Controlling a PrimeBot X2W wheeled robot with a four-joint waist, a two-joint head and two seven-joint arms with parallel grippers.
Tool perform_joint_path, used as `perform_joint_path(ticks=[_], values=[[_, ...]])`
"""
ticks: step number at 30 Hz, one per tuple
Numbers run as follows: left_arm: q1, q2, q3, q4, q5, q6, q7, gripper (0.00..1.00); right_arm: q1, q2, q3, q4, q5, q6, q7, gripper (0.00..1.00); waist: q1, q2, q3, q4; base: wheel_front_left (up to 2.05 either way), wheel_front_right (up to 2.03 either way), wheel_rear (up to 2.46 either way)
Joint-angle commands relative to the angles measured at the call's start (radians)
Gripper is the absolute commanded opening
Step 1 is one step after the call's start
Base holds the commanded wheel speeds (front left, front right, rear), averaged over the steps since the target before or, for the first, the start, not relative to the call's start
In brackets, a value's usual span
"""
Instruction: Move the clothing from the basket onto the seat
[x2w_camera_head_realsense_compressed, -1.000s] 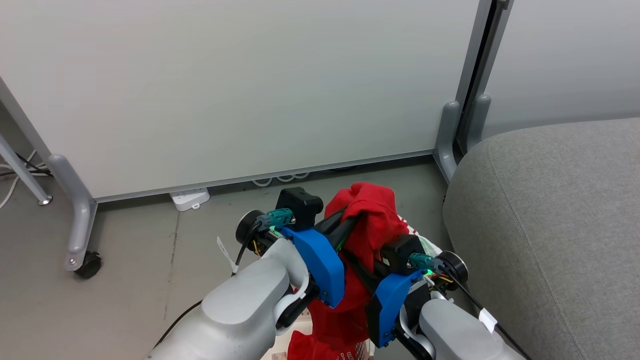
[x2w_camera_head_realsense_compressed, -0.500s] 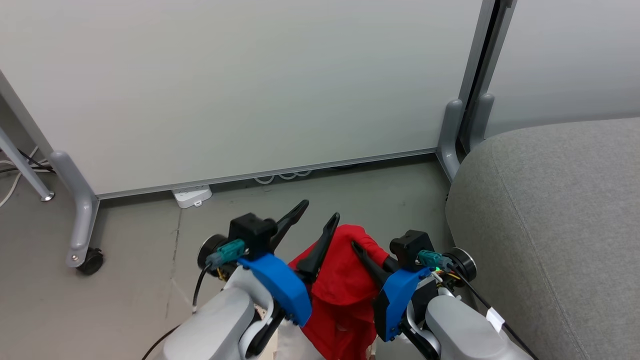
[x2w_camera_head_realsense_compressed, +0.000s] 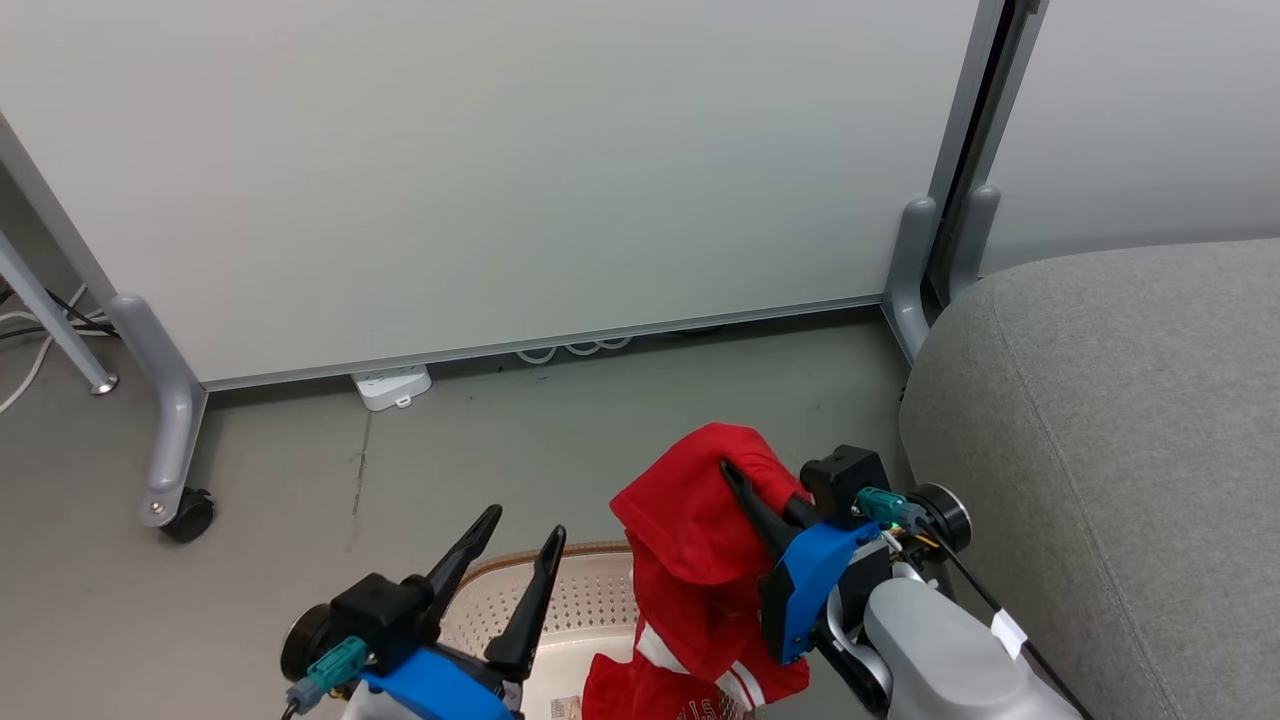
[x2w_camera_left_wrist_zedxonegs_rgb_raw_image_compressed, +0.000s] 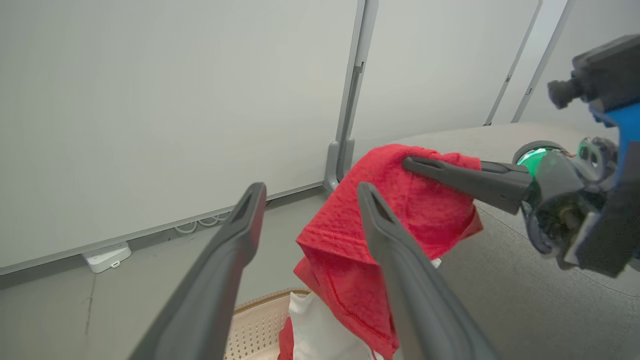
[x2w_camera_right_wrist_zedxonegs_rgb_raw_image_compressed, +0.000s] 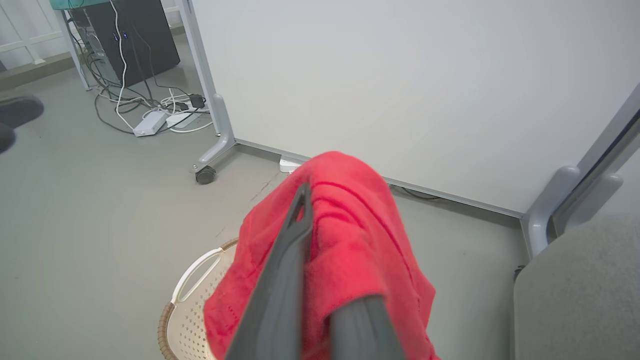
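Left pincer released, withdrawn, right pincer gripping clothing

Red clothing aloft over cream basket

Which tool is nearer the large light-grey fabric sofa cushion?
Right. The right tool, shut on the red fabric garment, hangs just beside the light-grey sofa cushion; the left tool, open, sits farther off above the cream-white perforated plastic basket.
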Motion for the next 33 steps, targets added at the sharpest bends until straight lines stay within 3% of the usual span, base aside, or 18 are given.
perform_joint_path(ticks=[1, 11, 22, 33], values=[[0.026, 0.005, 0.025, -0.010, 0.018, -0.007, -0.003, 1.00, -0.003, -0.001, -0.007, -0.007, -0.004, -0.001, -0.006, 0.00, 0.0001, -0.0001, 0.000, 0.000, 0.00, 0.00, 0.00], [0.110, -0.031, 0.129, -0.017, 0.090, -0.034, -0.003, 1.00, 0.014, -0.001, -0.044, -0.014, -0.031, -0.001, -0.003, 0.00, 0.0001, -0.0001, -0.001, 0.005, 0.00, 0.00, 0.00], [0.140, -0.050, 0.170, -0.006, 0.121, -0.041, -0.003, 1.00, 0.032, -0.002, -0.058, -0.034, -0.041, -0.001, 0.012, 0.00, 0.0001, -0.0001, 0.003, -0.017, 0.00, 0.00, 0.00], [0.120, -0.056, 0.164, -0.016, 0.114, -0.040, -0.003, 1.00, 0.013, -0.002, -0.060, -0.049, -0.064, -0.001, 0.028, 0.00, 0.0001, -0.0001, 0.028, -0.162, 0.00, 0.00, 0.00]])
